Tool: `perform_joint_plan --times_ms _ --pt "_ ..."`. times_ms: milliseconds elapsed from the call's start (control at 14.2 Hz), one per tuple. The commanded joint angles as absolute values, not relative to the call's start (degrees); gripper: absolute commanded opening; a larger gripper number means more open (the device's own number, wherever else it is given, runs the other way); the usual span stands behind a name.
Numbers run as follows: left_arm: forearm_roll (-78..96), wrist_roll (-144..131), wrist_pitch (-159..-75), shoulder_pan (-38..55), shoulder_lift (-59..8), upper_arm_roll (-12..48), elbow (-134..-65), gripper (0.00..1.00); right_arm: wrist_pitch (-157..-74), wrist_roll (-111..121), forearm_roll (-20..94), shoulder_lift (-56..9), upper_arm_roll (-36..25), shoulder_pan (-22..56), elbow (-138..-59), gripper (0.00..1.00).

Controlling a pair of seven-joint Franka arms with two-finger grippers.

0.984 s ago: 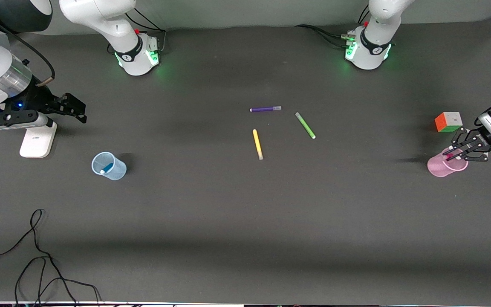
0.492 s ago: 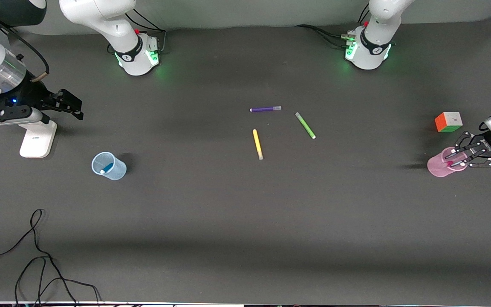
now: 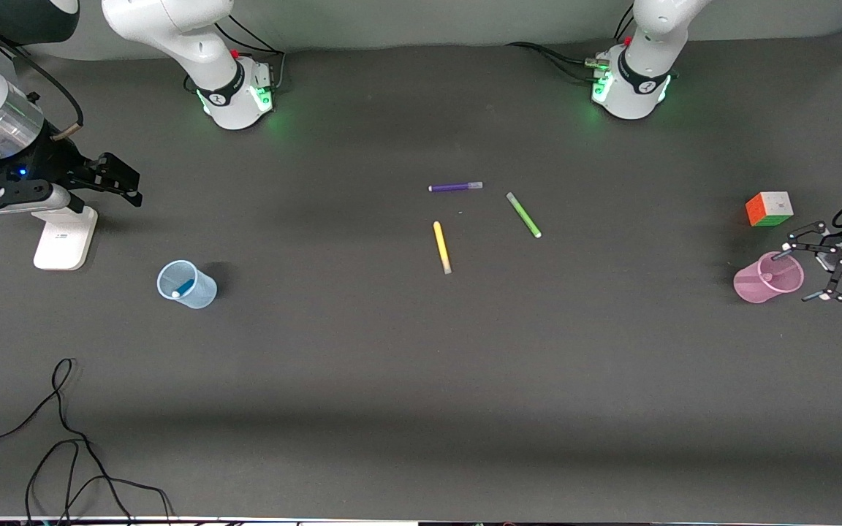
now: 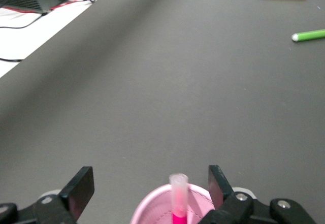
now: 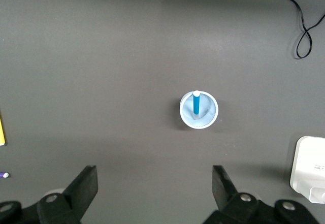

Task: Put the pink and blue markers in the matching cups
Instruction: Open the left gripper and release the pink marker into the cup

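Both arms have glossy white rounded shells with black bands near the bases, green lights glowing there, small red buttons and black cables. Right claw (image 3: 118,183) and left claw (image 3: 827,272): black skeletal linkages, silver screws, flat black fingers (image 4: 79,189).

Front view high, faces robots; wrist views look down: left close over pink cup (image 4: 172,209), right higher.

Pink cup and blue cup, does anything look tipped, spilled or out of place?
Nothing stands out. The pink cup stands upright with the pink marker in it, and the blue cup stands upright holding the blue marker.
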State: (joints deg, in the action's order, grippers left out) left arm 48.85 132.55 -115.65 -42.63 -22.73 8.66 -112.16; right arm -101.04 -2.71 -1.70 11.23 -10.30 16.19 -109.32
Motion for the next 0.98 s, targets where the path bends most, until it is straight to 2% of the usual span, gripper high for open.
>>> perform_joint_plan --times_ms 0,351,632,914 --pt "45.90 122.13 -114.70 -40.71 -16.19 8.79 -112.41 1.00 -101.43 -2.99 -0.62 12.39 -10.81 16.44 -109.86 1.00" --pt "30.70 92.51 -114.52 -34.73 -3.45 9.05 -112.67 1.00 -101.34 -3.69 -0.62 12.48 -11.25 16.52 -110.21 1.00" --pt "20.86 72.04 -114.43 -28.59 2.80 9.14 -112.76 1.00 -101.60 -3.69 -0.70 12.39 -11.25 16.26 -110.21 1.00" --pt "12.14 47.96 -110.58 -21.20 7.46 9.84 -112.68 1.00 -100.99 -3.51 -0.62 12.48 -9.93 14.15 -110.65 1.00"
